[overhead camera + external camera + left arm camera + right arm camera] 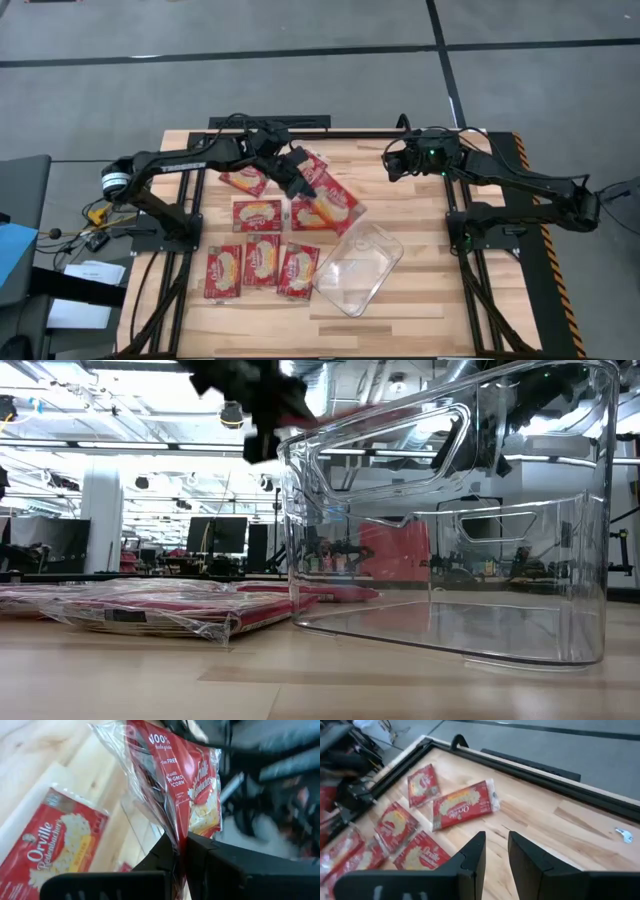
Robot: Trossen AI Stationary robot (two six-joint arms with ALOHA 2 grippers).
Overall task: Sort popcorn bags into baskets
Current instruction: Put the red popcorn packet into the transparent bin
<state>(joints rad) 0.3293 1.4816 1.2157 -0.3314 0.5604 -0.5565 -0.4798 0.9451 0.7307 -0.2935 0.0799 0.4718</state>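
Note:
My left gripper (297, 177) is shut on one red popcorn bag (326, 204), held above the table beside the clear tub (360, 265). In the low view the bag (335, 412) shows red, high up behind the tub's rim (450, 390). Several other red bags lie flat on the wood: two (245, 181) at the far side, two (256, 214) in the middle, and three in a near row (261, 266). My right gripper (496, 851) is open and empty, up over the table's far right part (392, 165). My left gripper pinches the bag's edge, at its clear wrapping (176, 837), between its two fingers. The bag reaches away from the fingertips, its printed face (192, 785) showing, and is lifted clear of the table. The fingers themselves hide the exact place of contact.
The tub stands slantwise at the near middle, nothing showing in it. Black frame rails (470, 250) run along the table's left and right sides. A small key (624, 835) lies on the wood at the far side. Bare wood (420, 210) lies between the tub and my right arm.

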